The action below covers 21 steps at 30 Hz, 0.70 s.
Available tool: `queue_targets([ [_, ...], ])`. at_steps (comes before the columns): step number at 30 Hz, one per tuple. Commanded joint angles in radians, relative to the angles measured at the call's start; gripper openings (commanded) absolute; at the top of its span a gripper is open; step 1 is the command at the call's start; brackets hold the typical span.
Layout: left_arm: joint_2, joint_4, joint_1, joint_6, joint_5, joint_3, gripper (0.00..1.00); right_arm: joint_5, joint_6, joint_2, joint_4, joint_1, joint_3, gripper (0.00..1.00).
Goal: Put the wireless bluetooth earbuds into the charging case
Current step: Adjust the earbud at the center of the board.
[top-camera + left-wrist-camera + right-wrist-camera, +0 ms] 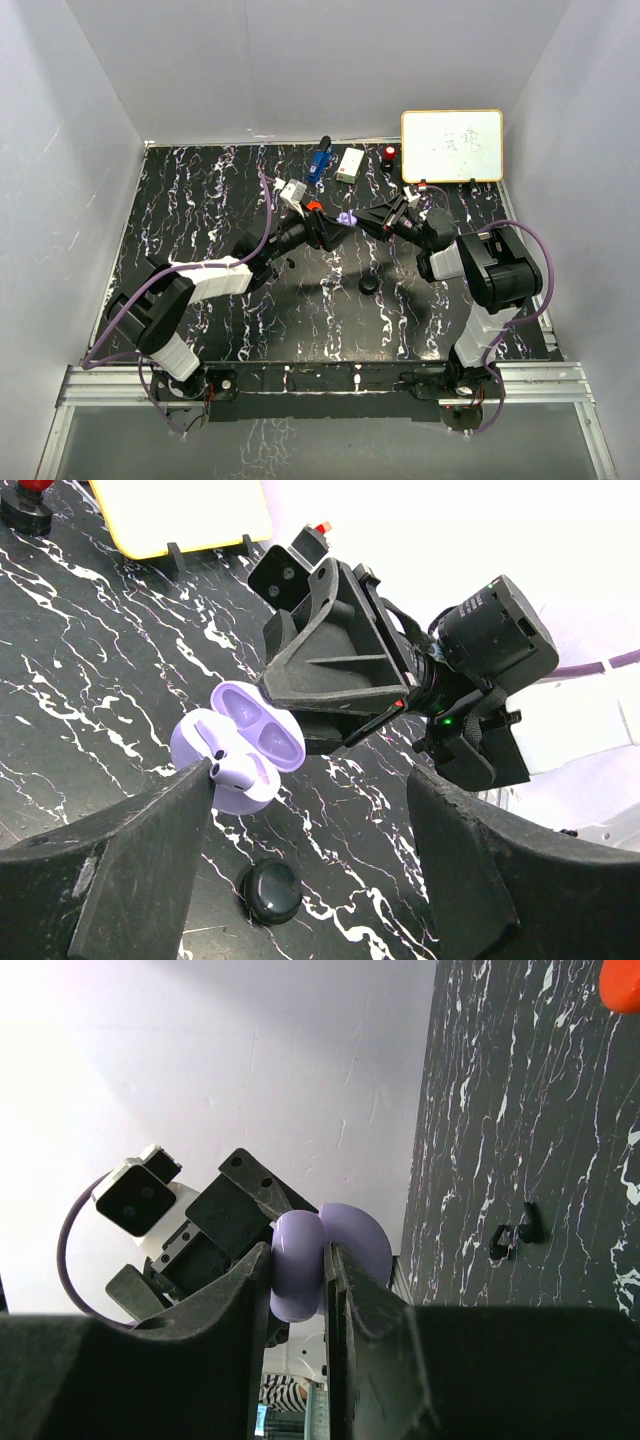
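Note:
My right gripper [298, 1255] is shut on the lavender charging case [300, 1265] and holds it above the table's middle [347, 217]. In the left wrist view the case [250, 735] stands open, lid up. One lavender earbud [228, 768] lies in the case's lower half, right at my left fingertip [195, 780]. I cannot tell whether it is seated. My left gripper [310, 780] is open wide with nothing between its fingers, close to the case [325, 225]. Two black earbuds [515, 1232] lie on the table.
A round black case [369, 284] sits shut on the marbled table [200, 200] below both grippers. A whiteboard [452, 145], a red item [389, 153], a white box [350, 165] and a blue object [319, 165] line the back edge.

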Motion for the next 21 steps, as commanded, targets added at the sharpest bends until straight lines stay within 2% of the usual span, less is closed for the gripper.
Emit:
queue_targets([
  [1, -0.057, 0.027, 0.004, 0.003, 0.011, 0.022, 0.75, 0.011, -0.019, 0.006, 0.041, -0.002, 0.038, 0.00],
  [21, -0.057, 0.019, -0.007, -0.010, 0.016, 0.014, 0.74, 0.016, -0.021, 0.012, 0.037, -0.002, 0.049, 0.00],
])
